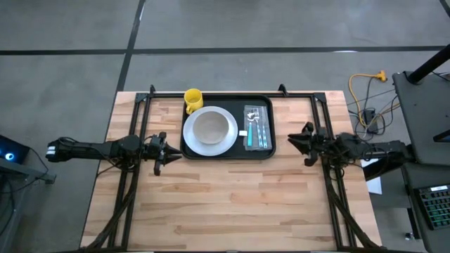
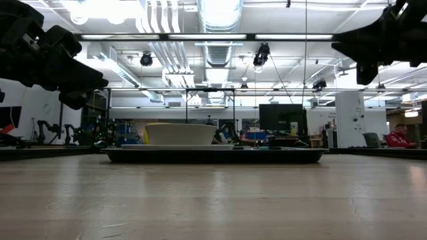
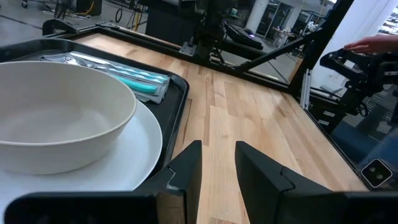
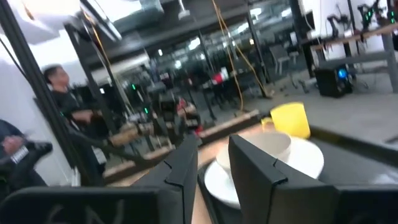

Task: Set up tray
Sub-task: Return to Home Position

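Your tray (image 1: 226, 103) sits centred along the table's (image 1: 232, 204) far edge.
Plate (image 1: 228, 145) with bowl (image 1: 211, 127), yellow mug (image 1: 193, 99) at its far-left corner, cutlery on napkin (image 1: 257, 128) right; left gripper (image 1: 163, 153) and right gripper (image 1: 304, 144) flank it, fingers slightly parted, empty.

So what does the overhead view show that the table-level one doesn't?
Only the high view: cutlery on a napkin right of the white plate, and a yellow cable on the floor. Only the low view: the room behind, ceiling lights, a person in red far right. Both: the tray, the bowl, and the left arm and right arm at either side of the tray.
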Robot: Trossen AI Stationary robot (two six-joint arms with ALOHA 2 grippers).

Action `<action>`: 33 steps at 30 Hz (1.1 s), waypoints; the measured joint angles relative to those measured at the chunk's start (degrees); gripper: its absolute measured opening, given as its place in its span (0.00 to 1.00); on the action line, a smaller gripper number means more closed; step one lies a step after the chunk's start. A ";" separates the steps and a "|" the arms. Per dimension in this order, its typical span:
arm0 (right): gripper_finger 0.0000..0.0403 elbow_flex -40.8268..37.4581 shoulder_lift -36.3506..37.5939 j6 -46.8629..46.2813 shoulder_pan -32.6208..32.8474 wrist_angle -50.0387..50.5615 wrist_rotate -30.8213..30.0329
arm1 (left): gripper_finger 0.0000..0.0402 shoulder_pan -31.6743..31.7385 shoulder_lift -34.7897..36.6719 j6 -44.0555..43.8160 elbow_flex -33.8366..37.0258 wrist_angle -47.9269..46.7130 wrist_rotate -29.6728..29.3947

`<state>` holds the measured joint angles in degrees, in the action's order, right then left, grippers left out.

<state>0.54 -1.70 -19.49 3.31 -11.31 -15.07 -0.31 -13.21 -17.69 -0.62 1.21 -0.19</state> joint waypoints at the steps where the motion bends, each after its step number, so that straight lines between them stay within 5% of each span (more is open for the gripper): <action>1: 0.21 0.00 1.24 0.00 0.00 0.00 0.00 | 0.20 0.00 0.00 0.02 0.00 0.00 -0.01; 33: 0.20 0.00 1.17 0.00 0.07 6.45 0.00 | 0.20 0.00 -0.28 0.01 0.00 0.02 -0.01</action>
<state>0.54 -0.54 -19.49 3.38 -4.86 -15.07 -0.32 -13.50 -17.68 -0.62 1.23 -0.20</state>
